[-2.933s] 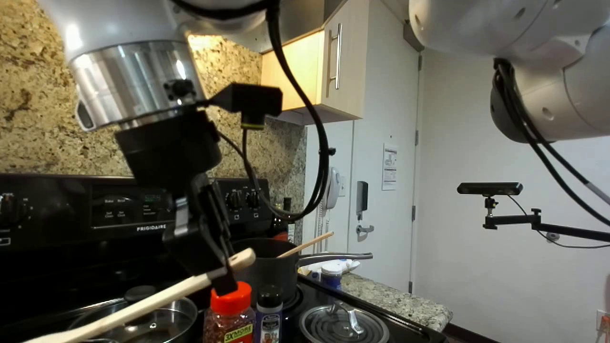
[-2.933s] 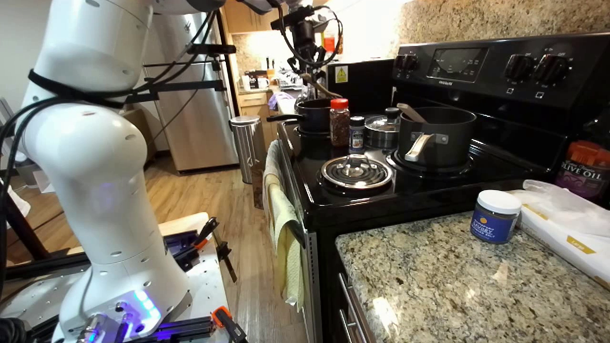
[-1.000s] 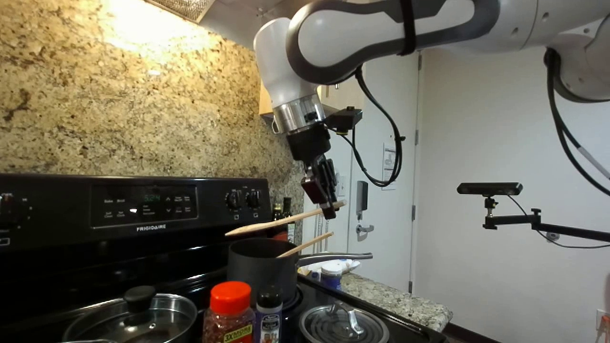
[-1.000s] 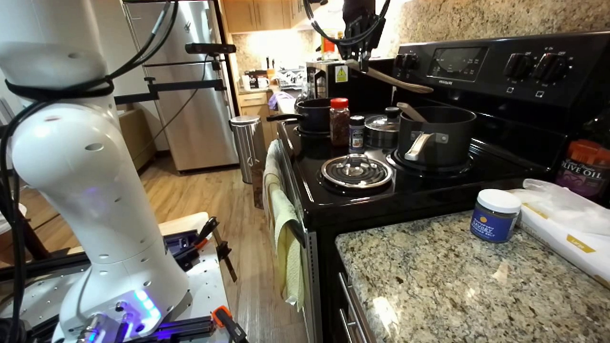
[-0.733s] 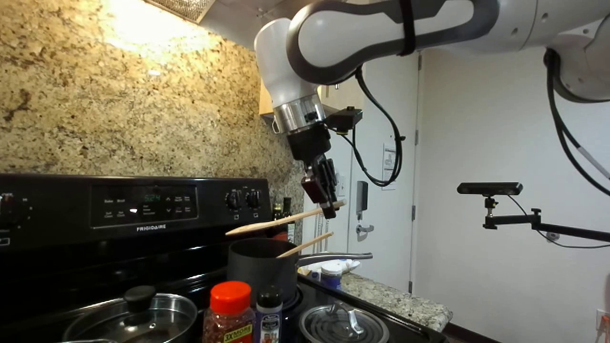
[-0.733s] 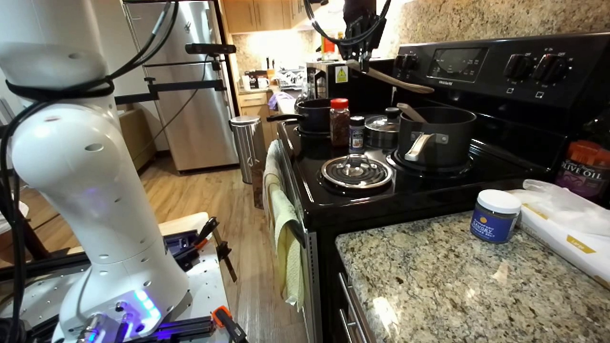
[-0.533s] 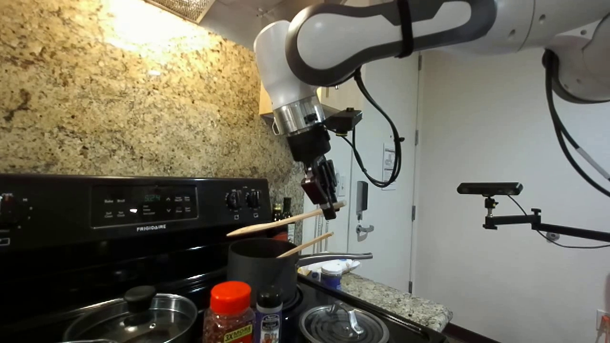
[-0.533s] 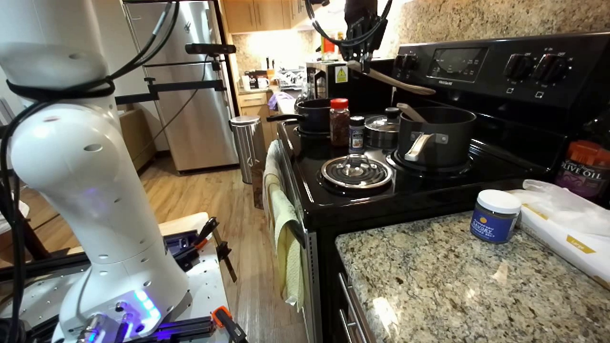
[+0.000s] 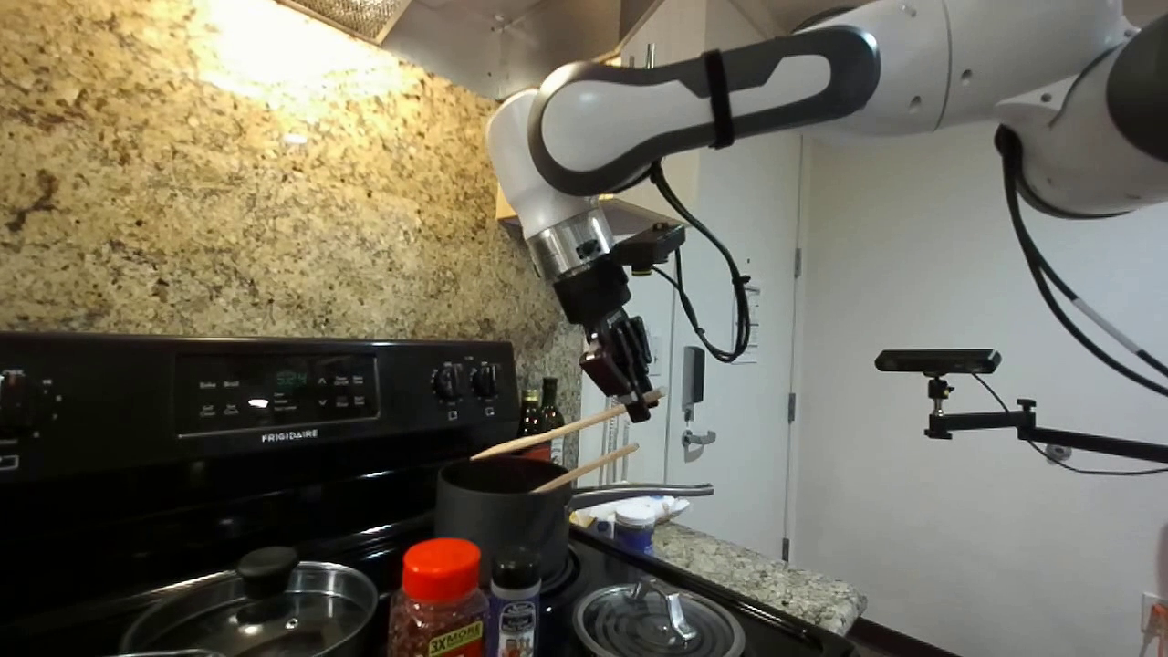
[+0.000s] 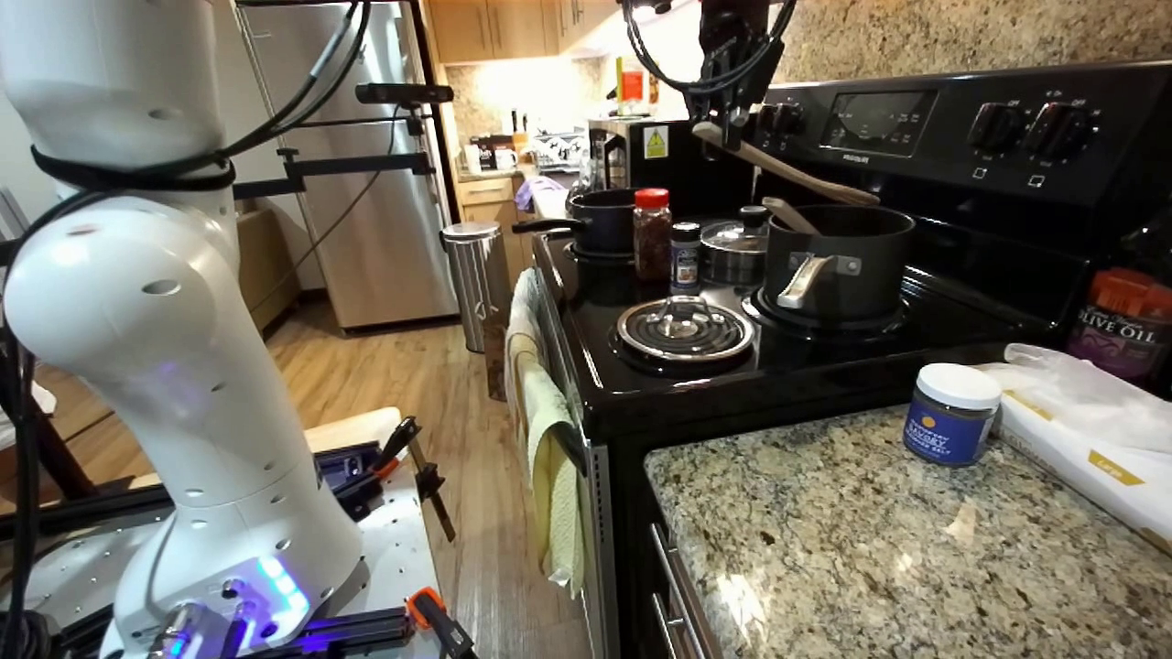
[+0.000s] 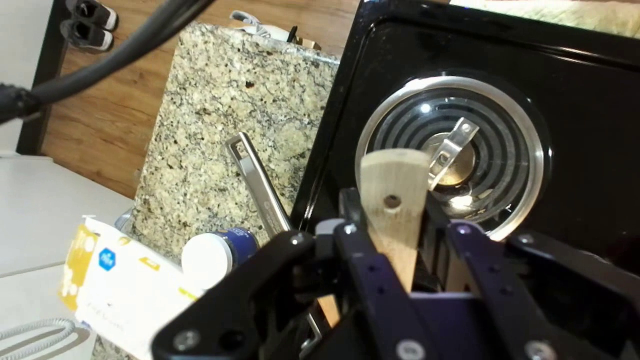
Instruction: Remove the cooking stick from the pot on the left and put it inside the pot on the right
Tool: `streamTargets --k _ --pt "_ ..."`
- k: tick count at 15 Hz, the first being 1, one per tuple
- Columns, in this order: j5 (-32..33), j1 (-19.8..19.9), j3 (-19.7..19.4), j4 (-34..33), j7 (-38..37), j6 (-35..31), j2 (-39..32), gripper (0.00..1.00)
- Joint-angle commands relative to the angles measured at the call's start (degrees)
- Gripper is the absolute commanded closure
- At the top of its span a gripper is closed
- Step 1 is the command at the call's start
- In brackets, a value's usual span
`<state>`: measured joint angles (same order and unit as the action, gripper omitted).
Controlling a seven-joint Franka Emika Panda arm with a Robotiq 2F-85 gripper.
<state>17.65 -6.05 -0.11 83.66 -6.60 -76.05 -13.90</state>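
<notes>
In an exterior view, the fingers point(image 9: 639, 411) are pinching the cooking stick point(image 9: 550, 432); it is now hanging lower than a moment ago, its free end dipping toward the mouth of the right pot point(image 9: 493, 525), where another stick point(image 9: 589, 468) is leaning. In an exterior view, that pot is standing at the back corner of the surface point(image 10: 591, 311) beside the counter point(image 10: 824, 531); the left pot point(image 10: 609, 229), toward the opposite front corner, is showing no stick. In the wrist view, the drilled end is protruding past the fingers. Removal is apparently standing complete; insertion is seemingly beginning.

The claw point(image 9: 637, 406) has brought the cooking stick point(image 9: 557, 431) lower and nearer the deep dark pot point(image 9: 493, 511).
</notes>
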Motion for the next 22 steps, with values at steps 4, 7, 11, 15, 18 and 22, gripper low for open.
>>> streamTargets --k 4,7,11,15,18,22 --pt "-1.18 0.67 0.46 -11.37 1.34 7.12 -10.46 0.87" --pt "-1.03 0.24 0.47 -15.33 1.5 8.86 -13.9 0.87" --pt "-0.8 -0.4 0.33 -20.22 1.67 11.44 -17.36 0.87" --pt "-0.78 -0.7 0.29 -23.49 1.55 13.26 -20.18 0.87" --pt "-0.73 -0.9 0.2 -24.84 1.41 13.9 -21.71 0.87" --pt "-0.9 -1.12 0.18 -26.55 1.38 13.88 -22.63 0.39"
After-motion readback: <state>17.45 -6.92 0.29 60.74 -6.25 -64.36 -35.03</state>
